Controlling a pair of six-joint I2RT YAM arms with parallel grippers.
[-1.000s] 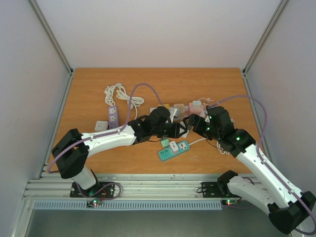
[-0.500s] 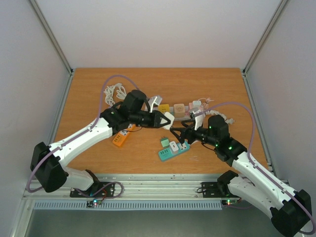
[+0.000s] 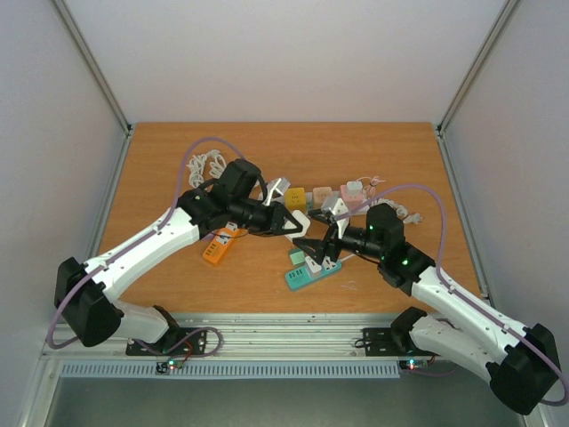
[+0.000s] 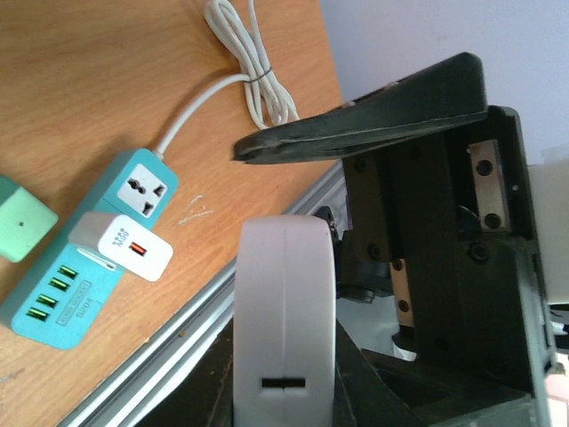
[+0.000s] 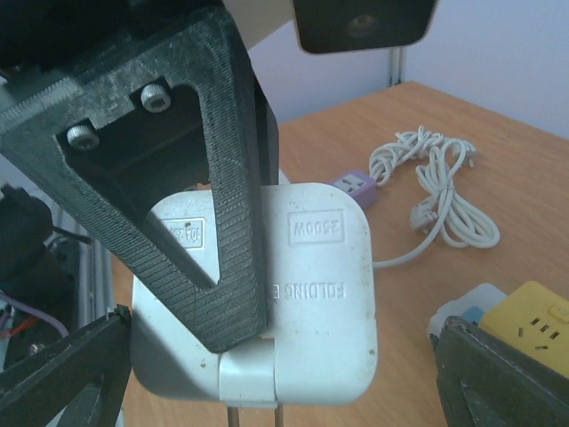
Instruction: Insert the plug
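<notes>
jaws of my left gripper (image 3: 296, 222): clenched on the white plug (image 5: 302, 302), one finger (image 5: 222, 222) flat across its face, the other hidden behind it.
jaws of my right gripper (image 3: 313, 245): released, fingertips (image 5: 498, 374) wide apart, cut off at the view's lower corners.
white plug: held aloft near the teal power strip (image 4: 89, 267); pins (image 5: 229, 416) barely show.

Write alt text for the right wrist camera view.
A white plug adapter fills the centre, clamped by the left pincer, whose black ribbed finger crosses its face. Behind it, a coiled white cable and a yellow socket block lie on the wooden table.
</notes>
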